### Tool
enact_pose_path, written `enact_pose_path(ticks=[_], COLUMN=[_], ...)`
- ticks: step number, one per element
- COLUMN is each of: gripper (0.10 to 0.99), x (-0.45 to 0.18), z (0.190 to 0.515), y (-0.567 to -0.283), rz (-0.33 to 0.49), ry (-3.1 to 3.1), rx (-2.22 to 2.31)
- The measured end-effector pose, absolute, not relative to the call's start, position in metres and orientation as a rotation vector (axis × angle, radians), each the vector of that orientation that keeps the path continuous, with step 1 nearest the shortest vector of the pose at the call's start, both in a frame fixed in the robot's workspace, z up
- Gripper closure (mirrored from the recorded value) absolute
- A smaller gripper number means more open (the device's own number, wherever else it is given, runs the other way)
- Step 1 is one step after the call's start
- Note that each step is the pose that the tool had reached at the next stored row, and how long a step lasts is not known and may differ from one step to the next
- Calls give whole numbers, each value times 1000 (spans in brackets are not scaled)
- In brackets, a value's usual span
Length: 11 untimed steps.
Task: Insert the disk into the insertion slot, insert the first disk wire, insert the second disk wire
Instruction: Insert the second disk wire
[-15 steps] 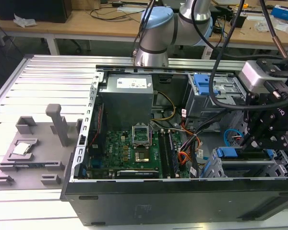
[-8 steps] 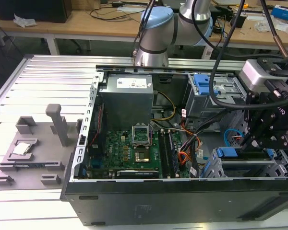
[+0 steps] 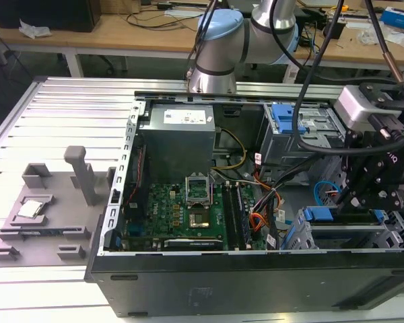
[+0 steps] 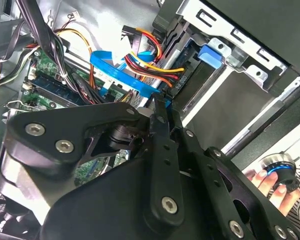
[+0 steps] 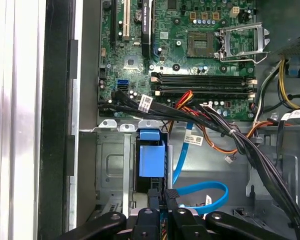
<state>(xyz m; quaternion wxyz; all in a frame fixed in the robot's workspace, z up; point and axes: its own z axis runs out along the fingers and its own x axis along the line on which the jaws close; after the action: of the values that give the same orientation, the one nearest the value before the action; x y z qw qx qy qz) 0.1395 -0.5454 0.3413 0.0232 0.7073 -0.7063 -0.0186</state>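
The disk sits inside the insertion slot (image 3: 353, 237), the silver cage at the case's corner on the exterior view's right; its blue carrier (image 3: 316, 215) (image 5: 151, 160) shows at the cage mouth. The second disk wire (image 5: 202, 189) (image 4: 117, 70), a flat light-blue cable, loops beside the cage and ends in a dark plug at my fingertips. My gripper (image 3: 355, 198) (image 5: 161, 197) (image 4: 161, 102) hangs over the disk's rear edge, fingers close together on that plug. An orange-red-black wire bundle (image 4: 155, 62) runs to the same edge of the disk.
The motherboard (image 3: 182, 215) and the grey power supply (image 3: 178, 134) fill the case toward the exterior view's left. Thick black cables (image 5: 250, 145) cross near the cage. An upper bay with a blue latch (image 3: 286, 118) stands behind. A person's hand (image 4: 267, 182) holds a round knob.
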Motion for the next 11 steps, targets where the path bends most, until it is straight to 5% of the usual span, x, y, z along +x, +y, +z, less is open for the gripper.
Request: enact_pose_path(ticks=[11], gripper=[925], x=[142], z=[336], y=[-547], rz=[-64], ry=[-2186], rx=[2188])
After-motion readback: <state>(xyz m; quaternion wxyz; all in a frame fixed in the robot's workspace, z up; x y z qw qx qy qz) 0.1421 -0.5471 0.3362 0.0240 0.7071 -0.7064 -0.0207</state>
